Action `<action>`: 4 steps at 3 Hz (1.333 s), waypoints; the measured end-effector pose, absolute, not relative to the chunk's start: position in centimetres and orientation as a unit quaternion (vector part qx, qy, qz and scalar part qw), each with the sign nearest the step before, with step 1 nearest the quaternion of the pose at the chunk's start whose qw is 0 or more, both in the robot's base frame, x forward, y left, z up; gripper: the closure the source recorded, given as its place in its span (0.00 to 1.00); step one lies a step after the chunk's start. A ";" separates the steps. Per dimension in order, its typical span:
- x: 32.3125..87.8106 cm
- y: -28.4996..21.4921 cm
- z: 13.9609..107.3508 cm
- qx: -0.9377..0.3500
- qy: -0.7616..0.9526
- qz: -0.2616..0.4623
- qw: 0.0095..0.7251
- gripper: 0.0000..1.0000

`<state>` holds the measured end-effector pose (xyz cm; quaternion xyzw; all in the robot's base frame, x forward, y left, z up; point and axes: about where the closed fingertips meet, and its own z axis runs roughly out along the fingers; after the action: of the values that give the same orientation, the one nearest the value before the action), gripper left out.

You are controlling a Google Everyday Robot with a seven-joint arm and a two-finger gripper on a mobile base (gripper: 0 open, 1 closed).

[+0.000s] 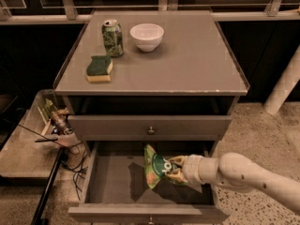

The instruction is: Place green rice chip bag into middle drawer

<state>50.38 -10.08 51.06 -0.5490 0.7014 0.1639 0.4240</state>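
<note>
The gripper (176, 168), clenched on the green rice chip bag (156, 172) over the open middle drawer (112, 184), should go lower — then release, so it lies flat.

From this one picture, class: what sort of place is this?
Probably a kitchen-style robot test area: a cabinet top bearing a green soda can, white bowl and sponge; the gripper holds a green rice chip bag inside the middle drawer.

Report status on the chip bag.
Gripper shut on chip bag, inside open middle drawer. Bag over drawer floor, not yet released. Nothing under it.
</note>
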 end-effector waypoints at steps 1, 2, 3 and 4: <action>52.5 -10.8 49.1 -0.542 0.714 0.149 0.418 1.00; 54.3 -10.5 46.8 -0.539 0.723 0.135 0.411 1.00; 55.5 -9.9 44.2 -0.540 0.728 0.129 0.403 1.00; 56.2 -9.2 42.4 -0.544 0.725 0.132 0.402 1.00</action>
<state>56.19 -9.19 42.40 -0.5440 0.7246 0.1325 0.4019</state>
